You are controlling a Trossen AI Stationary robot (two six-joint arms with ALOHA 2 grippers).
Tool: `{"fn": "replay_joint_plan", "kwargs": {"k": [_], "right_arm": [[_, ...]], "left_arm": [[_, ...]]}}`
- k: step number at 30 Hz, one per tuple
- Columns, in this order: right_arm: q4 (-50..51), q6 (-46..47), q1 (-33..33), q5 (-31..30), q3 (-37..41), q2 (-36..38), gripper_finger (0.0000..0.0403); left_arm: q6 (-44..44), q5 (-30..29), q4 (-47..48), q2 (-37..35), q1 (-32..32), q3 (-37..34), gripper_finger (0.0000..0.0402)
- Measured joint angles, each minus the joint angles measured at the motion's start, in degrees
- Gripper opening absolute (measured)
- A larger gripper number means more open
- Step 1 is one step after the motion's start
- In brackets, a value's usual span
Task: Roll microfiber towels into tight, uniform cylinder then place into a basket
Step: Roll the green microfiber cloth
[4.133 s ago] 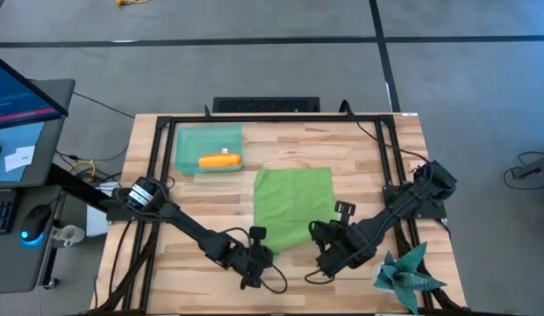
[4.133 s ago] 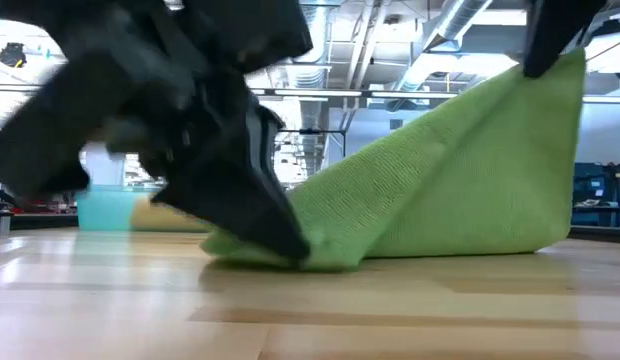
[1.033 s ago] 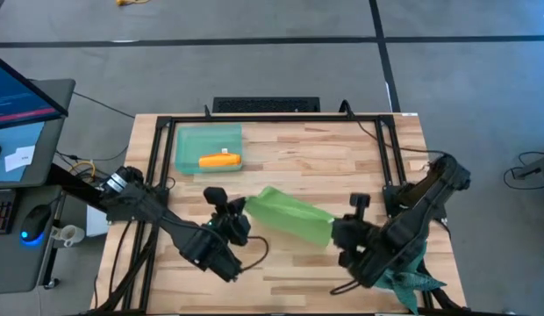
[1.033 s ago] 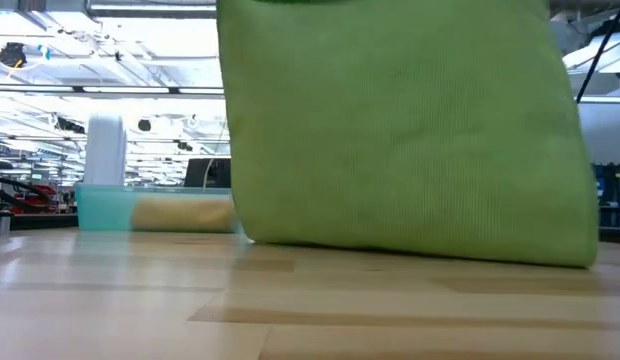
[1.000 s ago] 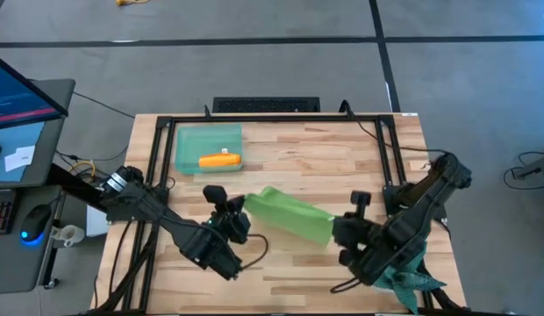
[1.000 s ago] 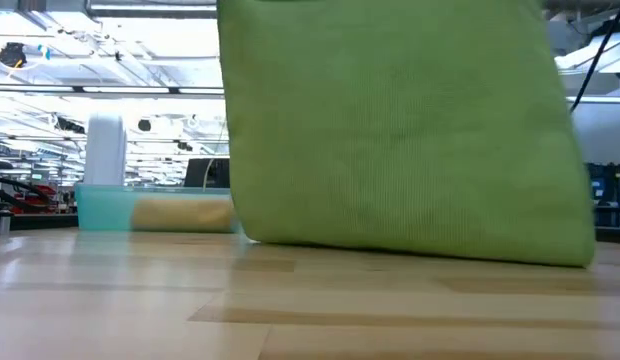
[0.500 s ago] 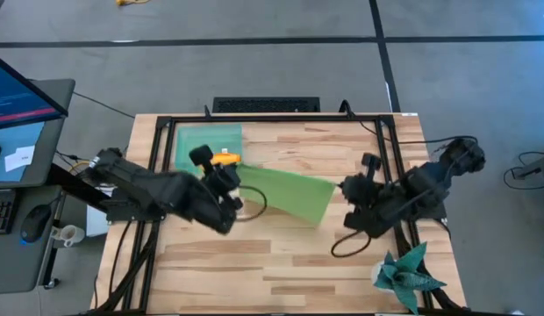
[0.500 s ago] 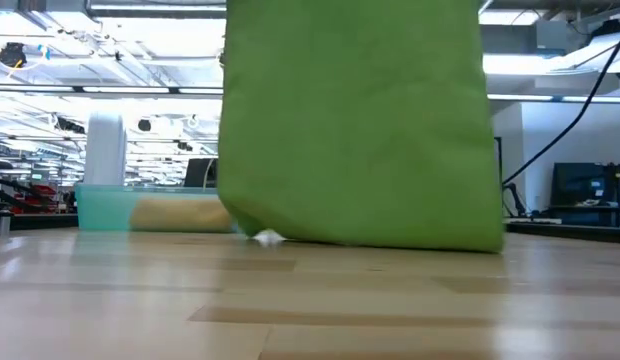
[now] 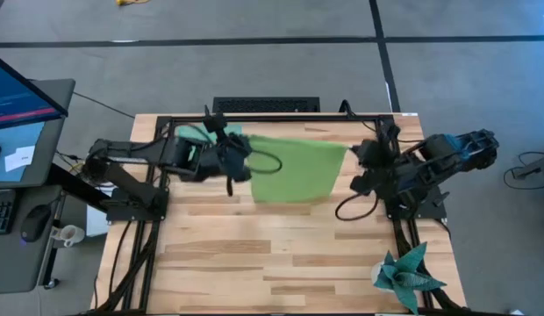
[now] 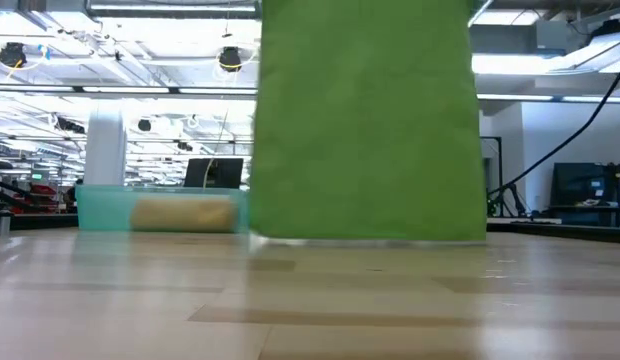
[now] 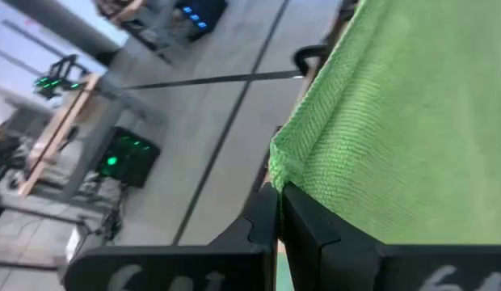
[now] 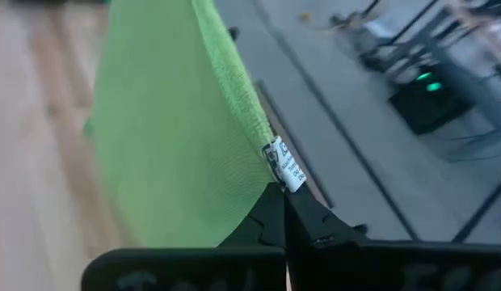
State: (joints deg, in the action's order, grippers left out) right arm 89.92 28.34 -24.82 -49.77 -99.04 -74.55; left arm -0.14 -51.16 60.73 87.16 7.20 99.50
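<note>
The lime green towel hangs spread as a flat sheet between my two grippers over the far part of the table. It fills the middle of the low view. My left gripper is shut on its upper left corner and my right gripper on its upper right corner. The teal basket stands at the far left, partly under my left arm. A rolled orange towel lies in it and is hidden in the high view. My left gripper pinches the towel's upper corner between its two shut fingers, right at the hem. The towel hangs below, stretched toward the other gripper. My right gripper pinches the opposite upper corner, beside the white label, between its two shut fingers. The top edge runs straight away toward the left gripper. The sheet hangs below; I cannot tell if its lower edge touches the table.
A spiky teal star-shaped object lies at the table's near right corner. A black frame runs along the table's far and side edges. The near half of the wooden table is bare wood.
Both grippers have gone toward the table's far edge, still shut on the green towel's corners. The towel has travelled with them from the table's middle to the far part and now hangs squarer, its top edge level between the grippers.
</note>
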Motion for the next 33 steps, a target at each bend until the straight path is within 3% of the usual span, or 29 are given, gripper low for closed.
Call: {"fn": "replay_joint_plan", "kwargs": {"k": [12,17,27,33], "right_arm": [[-2.8,-10.5,9.6,-5.4,0.0,1.4,0.0008],[-3.9,-12.5,12.5,-7.7,0.0,1.1,0.0008],[-7.0,-4.0,7.0,9.9,4.3,1.0,0.0008],[-8.2,5.5,1.6,15.8,9.2,1.0,0.0008]], "left_arm": [[16.5,3.6,-17.9,0.1,-12.3,0.0,0.0],[17.8,4.8,-18.5,0.1,-14.1,0.0,0.0],[2.0,18.5,2.7,0.1,-11.8,-1.7,0.0],[-3.0,22.3,4.2,0.1,-6.5,-5.9,0.0]]}}
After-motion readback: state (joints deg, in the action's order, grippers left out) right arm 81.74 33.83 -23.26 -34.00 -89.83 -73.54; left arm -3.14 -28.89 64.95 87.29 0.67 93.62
